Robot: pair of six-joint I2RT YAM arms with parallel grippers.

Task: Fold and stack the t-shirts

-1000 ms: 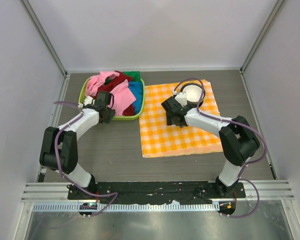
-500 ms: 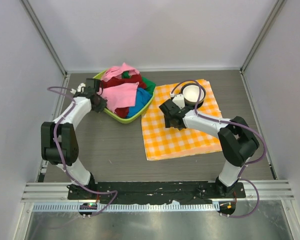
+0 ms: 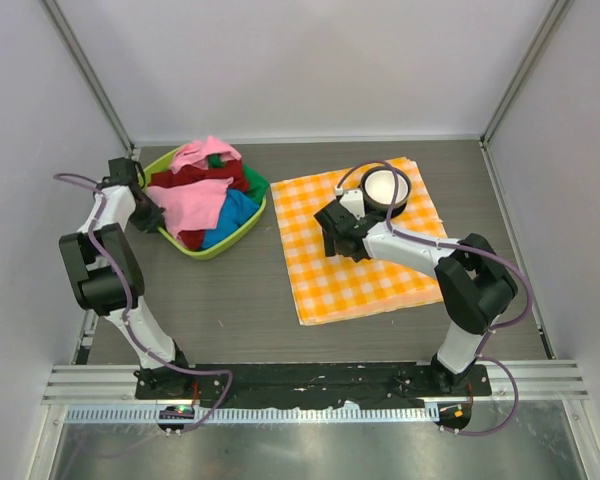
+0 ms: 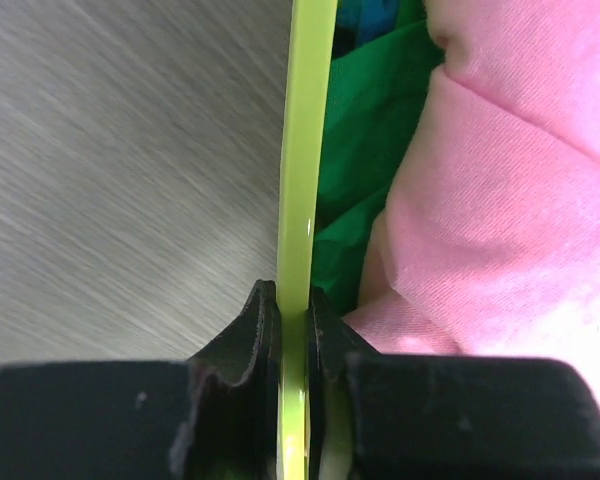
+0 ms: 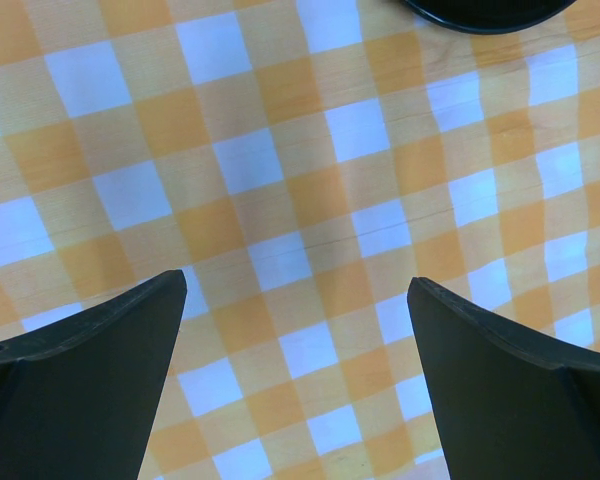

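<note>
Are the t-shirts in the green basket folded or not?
Not folded: the t-shirts lie crumpled in a loose heap, overlapping, inside the green basket.

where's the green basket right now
The basket sits far left in the top view, left of the checked cloth, its rim clamped by the left gripper.

At 10 o'clock on the dark table (image 3: 230, 300) stands a lime-green basket (image 3: 216, 246), heaped with t-shirts (image 3: 195, 200). Pink lies on top, dark red is at 11 o'clock, green at 2 o'clock and blue at 4 o'clock. The left gripper (image 3: 148, 214) is at the basket rim on its 9 o'clock side. At 3 o'clock an orange-and-white checked cloth (image 3: 380, 280) lies flat, with a white bowl (image 3: 385, 185) near its 12 o'clock edge. The right gripper (image 3: 332, 238) is over the cloth, at 8 o'clock from the bowl.
</note>
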